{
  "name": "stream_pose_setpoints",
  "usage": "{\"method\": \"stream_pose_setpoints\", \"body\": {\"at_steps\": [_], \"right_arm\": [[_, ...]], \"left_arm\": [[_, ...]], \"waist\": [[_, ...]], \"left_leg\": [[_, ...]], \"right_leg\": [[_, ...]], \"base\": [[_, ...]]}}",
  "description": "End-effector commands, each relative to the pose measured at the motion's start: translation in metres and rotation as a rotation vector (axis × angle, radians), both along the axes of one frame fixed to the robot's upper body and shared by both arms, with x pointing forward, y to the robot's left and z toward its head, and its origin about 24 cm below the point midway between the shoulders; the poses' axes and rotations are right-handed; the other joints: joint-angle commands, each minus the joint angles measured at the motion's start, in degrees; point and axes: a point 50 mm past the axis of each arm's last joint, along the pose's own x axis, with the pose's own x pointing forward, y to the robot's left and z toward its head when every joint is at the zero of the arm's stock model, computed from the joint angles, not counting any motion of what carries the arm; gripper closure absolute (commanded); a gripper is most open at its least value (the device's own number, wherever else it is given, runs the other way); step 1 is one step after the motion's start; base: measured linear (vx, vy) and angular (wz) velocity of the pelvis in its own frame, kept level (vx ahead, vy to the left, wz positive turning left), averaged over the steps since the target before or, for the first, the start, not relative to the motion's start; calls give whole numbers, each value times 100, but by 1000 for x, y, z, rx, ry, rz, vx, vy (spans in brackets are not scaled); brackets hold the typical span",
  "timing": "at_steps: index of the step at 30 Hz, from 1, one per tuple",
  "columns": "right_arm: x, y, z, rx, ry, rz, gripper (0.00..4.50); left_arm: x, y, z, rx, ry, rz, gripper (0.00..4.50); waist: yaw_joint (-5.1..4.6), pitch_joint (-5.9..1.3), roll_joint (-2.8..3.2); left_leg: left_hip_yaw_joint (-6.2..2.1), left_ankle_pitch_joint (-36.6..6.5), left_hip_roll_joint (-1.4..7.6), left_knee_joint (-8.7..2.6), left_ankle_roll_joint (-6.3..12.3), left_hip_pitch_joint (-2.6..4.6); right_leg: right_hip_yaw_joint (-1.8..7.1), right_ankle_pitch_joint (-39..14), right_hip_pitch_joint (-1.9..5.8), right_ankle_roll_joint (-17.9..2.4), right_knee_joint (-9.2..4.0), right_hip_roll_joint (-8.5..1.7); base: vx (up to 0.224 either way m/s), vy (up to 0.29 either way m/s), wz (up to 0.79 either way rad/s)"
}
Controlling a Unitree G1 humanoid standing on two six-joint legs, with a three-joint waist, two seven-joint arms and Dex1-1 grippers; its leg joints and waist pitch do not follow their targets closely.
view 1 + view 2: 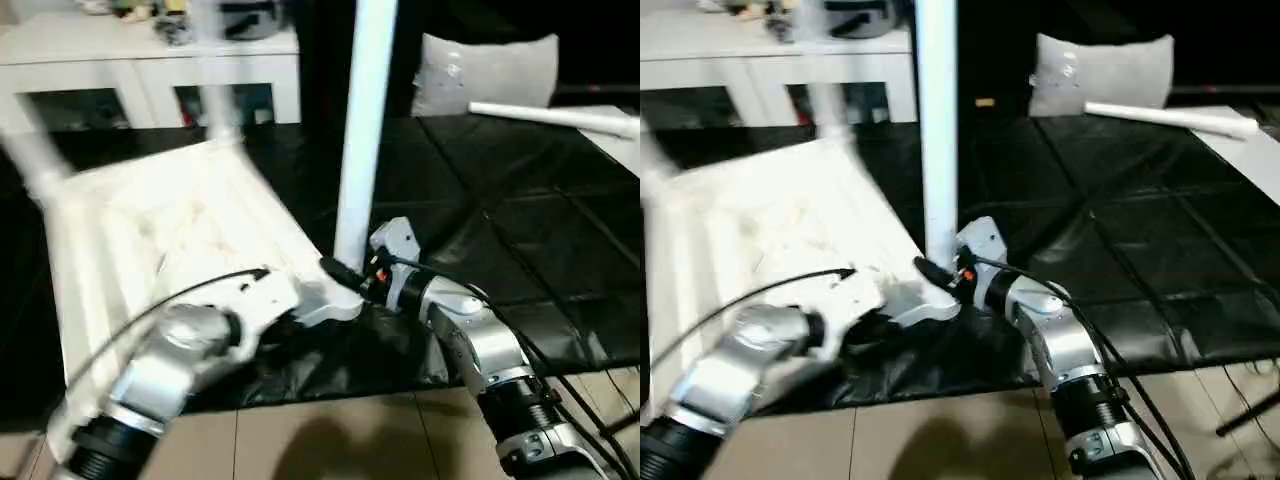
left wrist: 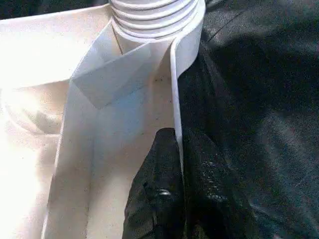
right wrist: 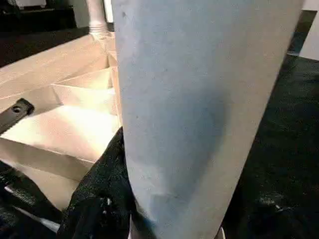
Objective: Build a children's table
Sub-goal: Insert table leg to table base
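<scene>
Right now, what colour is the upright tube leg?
White; the upright tapered plastic tube leg shows best in the left eye view.

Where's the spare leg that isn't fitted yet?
The loose leg lies flat at the far right of the black work surface, beyond the right gripper, near the grey cushion.

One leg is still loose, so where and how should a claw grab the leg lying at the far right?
Grip the loose leg around mid-shaft, coming from above with fingers straddling it: it lies flat on the black cover, a slim round tube, sides unobstructed.
</scene>
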Motion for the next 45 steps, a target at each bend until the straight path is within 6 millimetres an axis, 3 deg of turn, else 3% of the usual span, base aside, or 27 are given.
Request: {"method": "stream_pose_setpoints", "body": {"at_steps": [1, 2, 3, 4, 10, 13, 16, 18, 20, 21, 22, 23, 24, 25, 26, 28, 29, 30, 33, 34, 36, 38, 41, 43, 44, 45], "right_arm": [[-25, -5, -56, -130, 272, 7, 262], [-25, -5, -57, -128, 273, 3, 262], [-25, -6, -57, -128, 273, 2, 262], [-23, -6, -57, -131, 272, -3, 262], [-14, -3, -56, -79, 301, -58, 262], [-10, 1, -55, -78, 294, -52, 192], [-8, 3, -53, -72, 279, -43, 182], [-8, 1, -52, -71, 273, -47, 150], [-7, -3, -51, -61, 269, -50, 138], [-8, -4, -51, -49, 268, -51, 130], [-8, -6, -50, -42, 268, -51, 116], [-9, -8, -50, -41, 265, -49, 104], [-11, -11, -50, -45, 254, -41, 97], [-12, -12, -50, -44, 253, -40, 92], [-14, -15, -50, -39, 253, -35, 76], [-19, -19, -49, -37, 240, -25, 55], [-20, -22, -50, -45, 230, -29, 49], [-22, -29, -50, -60, 213, -48, 49], [-25, -42, -49, -76, 175, -68, 11], [-26, -45, -48, -75, 167, -69, 4], [-28, -50, -45, -70, 157, -69, 1], [-29, -54, -42, -60, 148, -75, 1], [-29, -69, -29, -53, 100, -63, 1], [-27, -74, -22, -43, 80, -51, 1], [-26, -77, -16, -29, 63, -30, 1], [-24, -78, -11, -20, 53, -15, 1]], "left_arm": [[4, -8, 10, 0, -48, -32, 450], [5, -8, 11, 14, -59, -31, 450], [5, -8, 12, 20, -60, -26, 450], [5, -7, 13, 21, -61, -22, 450], [5, -7, 14, 26, -60, -14, 450], [7, -4, 14, 26, -71, -12, 450], [8, -3, 13, 28, -76, -24, 450], [10, -1, 14, 32, -77, -25, 450], [14, 3, 14, 48, -74, -20, 450], [16, 5, 13, 58, -74, -14, 450], [18, 7, 13, 64, -74, -11, 450], [19, 7, 13, 66, -74, -10, 450], [22, 9, 13, 64, -75, -10, 450], [22, 9, 13, 64, -75, -9, 450], [25, 10, 13, 63, -79, -8, 450], [30, 11, 12, 63, -89, -3, 450], [33, 12, 12, 66, -100, 3, 450], [38, 14, 11, 57, -114, 10, 450], [43, 13, 10, 17, -127, -12, 450], [43, 13, 9, 5, -131, -23, 450], [44, 12, 8, -12, -136, -46, 450], [44, 13, 6, -7, -135, -62, 450], [44, 15, 2, 15, -140, -99, 450], [43, 15, 1, 5, -139, -116, 450], [42, 16, 0, 9, -140, -138, 450], [42, 16, 0, 14, -141, -155, 450]], "waist": [[6, -5, 40], [-12, -24, 27], [-11, -33, 63], [-20, -43, 70], [-32, -46, 70], [-63, -31, 73], [-46, -40, 80], [-25, -59, 91], [12, -81, 162], [20, -99, 137], [52, -124, 168], [88, -147, 146], [123, -158, 163], [161, -143, 167], [181, -138, 205], [205, -147, 214], [226, -157, 189], [231, -156, 249], [212, -156, 305], [209, -154, 282], [226, -202, 258], [193, -234, 296], [224, -275, 279], [243, -260, 284], [263, -254, 247], [273, -259, 253]], "left_leg": [[-235, -2457, 311, -417, 148, 49], [-246, -2606, 286, -396, 120, 87], [-268, -2641, 289, -406, 111, 77], [-292, -2644, 312, -436, 111, 35], [-305, -2679, 341, -468, 110, 6], [-311, -2745, 328, -462, 99, 6], [-300, -2663, 334, -453, 102, 17], [-305, -2611, 380, -497, 86, -17], [-286, -2449, 379, -495, 85, -18], [-271, -2317, 384, -492, 102, -37], [-268, -2125, 392, -485, 115, -55], [-232, -1797, 411, -469, 171, -75], [-210, -1546, 408, -454, 230, -101], [-191, -1515, 399, -441, 256, -110], [-192, -1508, 395, -442, 265, -114], [-197, -1442, 404, -442, 264, -121], [-192, -1359, 408, -434, 279, -119], [-190, -1307, 401, -430, 301, -133], [-197, -1398, 395, -429, 273, -132], [-180, -1418, 363, -409, 303, -125], [-185, -1170, 363, -390, 381, -182], [-190, -819, 380, -350, 527, -212], [-173, -426, 379, -281, 712, -254], [-164, -451, 376, -273, 751, -268], [-154, -492, 363, -268, 783, -267], [-156, -482, 365, -263, 790, -268]], "right_leg": [[328, -4125, -28, -2, -799, -613], [281, -4243, -28, 104, -827, -610], [265, -4179, -7, 134, -827, -613], [264, -3997, 30, 112, -804, -616], [315, -3732, 28, -104, -755, -651], [302, -3835, 22, -79, -767, -648], [324, -3772, 7, -125, -775, -660], [349, -3358, 45, -237, -705, -643], [398, -3005, 55, -398, -655, -655], [410, -2848, 72, -453, -648, -655], [424, -2582, 92, -522, -615, -661], [445, -2092, 99, -653, -580, -645], [445, -1799, 112, -760, -522, -624], [443, -1871, 115, -788, -524, -635], [441, -1942, 119, -762, -532, -638], [437, -1985, 143, -696, -541, -640], [443, -1904, 147, -679, -517, -635], [434, -1859, 143, -645, -528, -619], [425, -1976, 156, -618, -529, -632], [411, -2124, 159, -526, -585, -616], [418, -1782, 210, -545, -524, -629], [397, -1391, 193, -652, -464, -618], [394, -864, 192, -745, -389, -610], [380, -993, 185, -724, -401, -609], [375, -1146, 189, -676, -416, -612], [374, -1191, 191, -644, -415, -611]], "base": [[0, 0, 0], [0, 0, 0], [0, 0, 0], [0, 0, 0], [0, 0, 0], [0, 0, 0], [0, 0, 0], [0, 0, 0], [0, 0, 0], [0, 0, 0], [0, 0, 0], [0, 0, 0], [0, 0, 0], [0, 0, 0], [0, 0, 0], [0, 0, 0], [0, 0, 0], [0, 0, 0], [0, 0, 0], [0, 0, 0], [0, 0, 0], [0, 0, 0], [0, 0, 0], [0, 0, 0], [0, 0, 0], [0, 0, 0]]}}
